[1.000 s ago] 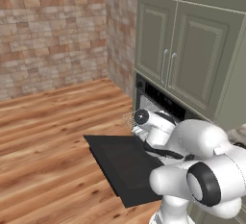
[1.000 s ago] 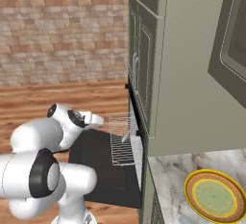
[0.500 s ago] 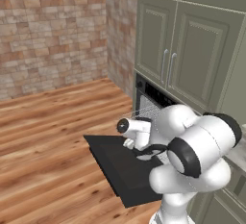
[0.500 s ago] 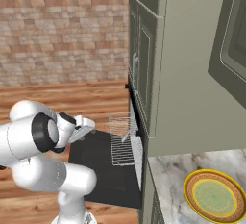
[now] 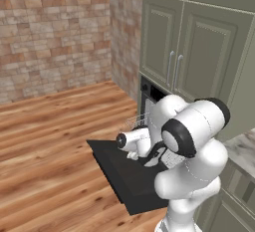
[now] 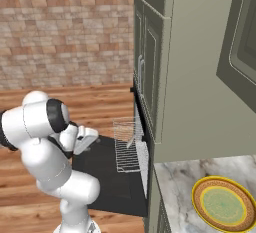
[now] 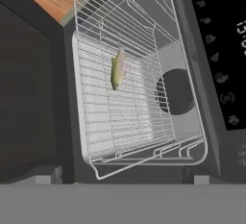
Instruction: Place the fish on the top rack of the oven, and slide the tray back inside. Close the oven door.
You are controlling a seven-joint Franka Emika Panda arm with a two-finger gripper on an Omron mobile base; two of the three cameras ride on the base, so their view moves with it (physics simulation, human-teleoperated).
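The pale grey-green fish [image 7: 118, 69] lies flat on the top rack [image 7: 129, 122], a silver wire shelf pulled partly out of the oven [image 7: 175, 93]. The rack [image 6: 127, 149] juts out over the lowered black oven door [image 6: 102, 172]. My gripper [image 7: 121, 180] is open and holds nothing. It hangs back from the rack's front edge, above the door [image 7: 29, 88], and points at the oven. From the right, the gripper [image 6: 91, 138] sits left of the rack, apart from it.
The black control strip [image 7: 221, 50] runs beside the oven cavity. Grey-green cabinets [image 5: 189, 52] stand above the oven. A yellow plate [image 6: 222, 204] rests on the marble counter at the lower right. Wood floor [image 5: 50, 141] spreads to the left, up to a brick wall.
My hand has drawn back from the oven opening, leftward and lower over the open door, as the arm folded back. The jaws stayed open. Fish, rack and door have not moved.
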